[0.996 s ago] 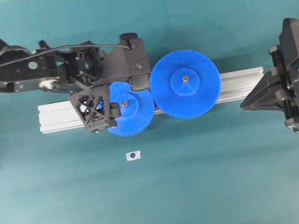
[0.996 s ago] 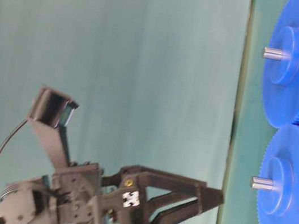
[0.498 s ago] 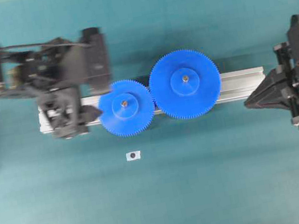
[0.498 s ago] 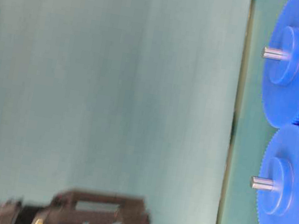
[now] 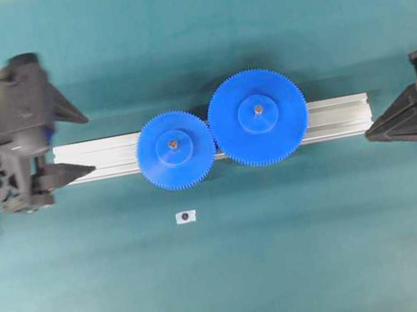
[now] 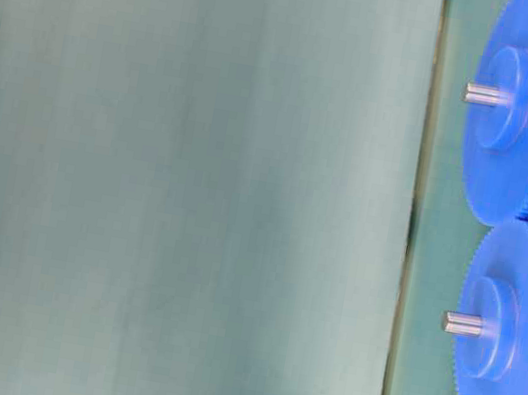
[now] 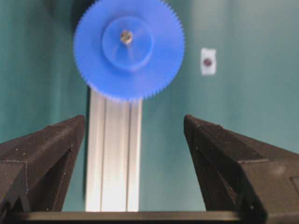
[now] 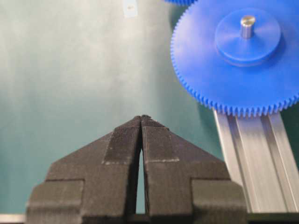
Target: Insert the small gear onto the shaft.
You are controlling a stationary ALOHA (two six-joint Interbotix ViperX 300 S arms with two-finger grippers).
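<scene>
small gear (image 5: 175, 150): seated on shaft (image 5: 173, 142), task judged complete. left gripper (image 5: 77, 143): withdrawn since earlier, released, empty. right gripper (image 5: 371, 135): clenched, empty.

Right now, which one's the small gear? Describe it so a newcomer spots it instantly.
Find the long silver rail lying across the green table; two blue toothed discs sit on it, teeth meshed. The small gear is the one nearer the open left hand, clearly narrower than the big gear beside it, with a pin through its hub.
</scene>
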